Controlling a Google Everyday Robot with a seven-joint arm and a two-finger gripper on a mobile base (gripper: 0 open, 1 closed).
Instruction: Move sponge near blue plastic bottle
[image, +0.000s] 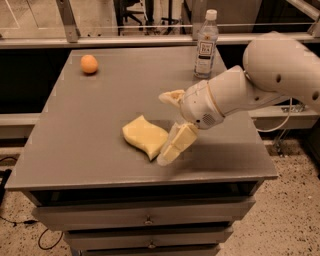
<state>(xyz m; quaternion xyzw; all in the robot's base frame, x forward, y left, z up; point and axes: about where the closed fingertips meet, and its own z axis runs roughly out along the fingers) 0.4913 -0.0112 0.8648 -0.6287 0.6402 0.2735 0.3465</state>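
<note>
In the camera view we see the sponge (144, 136) lying flat on the table (85, 135), near the middle and toward the front. The gripper (164, 128) hangs just right of it, its fingers spread wide apart and holding nothing. The nearer finger overlaps the sponge's right edge, though we cannot tell whether they touch. The bottle (206, 44) stands upright at the far edge, well apart from the sponge. An orange (89, 64) sits at the far left.
</note>
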